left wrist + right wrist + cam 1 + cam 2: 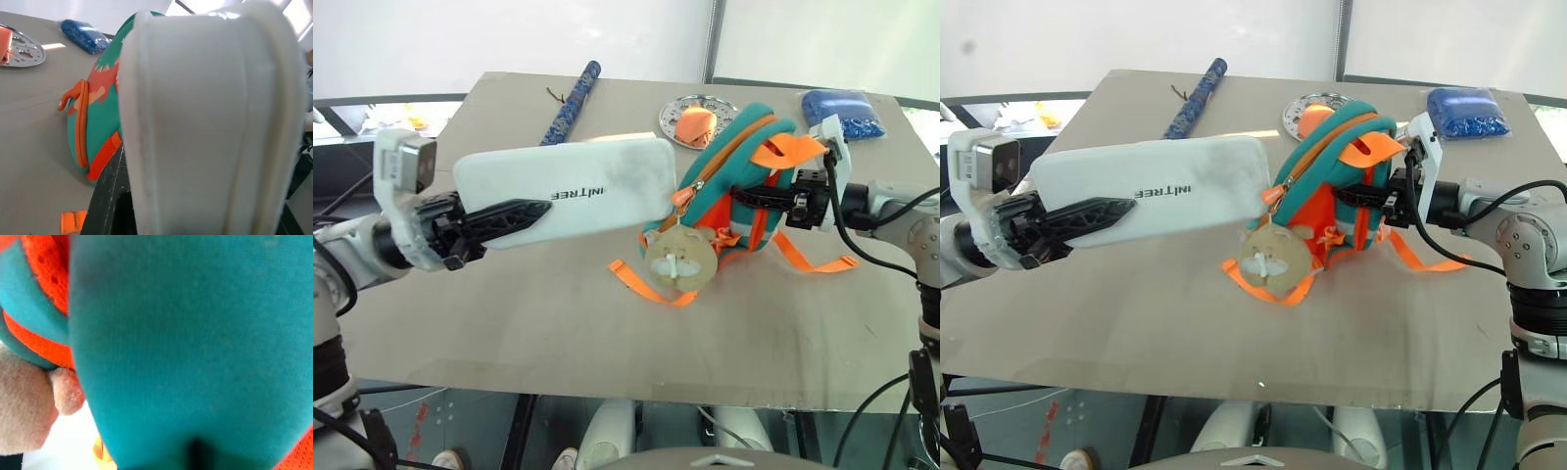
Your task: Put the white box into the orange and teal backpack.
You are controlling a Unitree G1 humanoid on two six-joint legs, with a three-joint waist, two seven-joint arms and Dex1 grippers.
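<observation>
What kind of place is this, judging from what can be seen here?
Probably a robot test or demonstration space, not a home. A plain tan table on dark metal legs holds unrelated props: a perforated metal dish, a blue pouch and a blue patterned stick. White panels stand behind it.

The table (509, 323) is a flat beige board. Beyond the right gripper (744, 193), near the far edge, a perforated metal plate (690, 111) and a blue pouch (842, 113) lie on it. A blue patterned stick (570, 102) lies beyond the left gripper (524, 211).
</observation>
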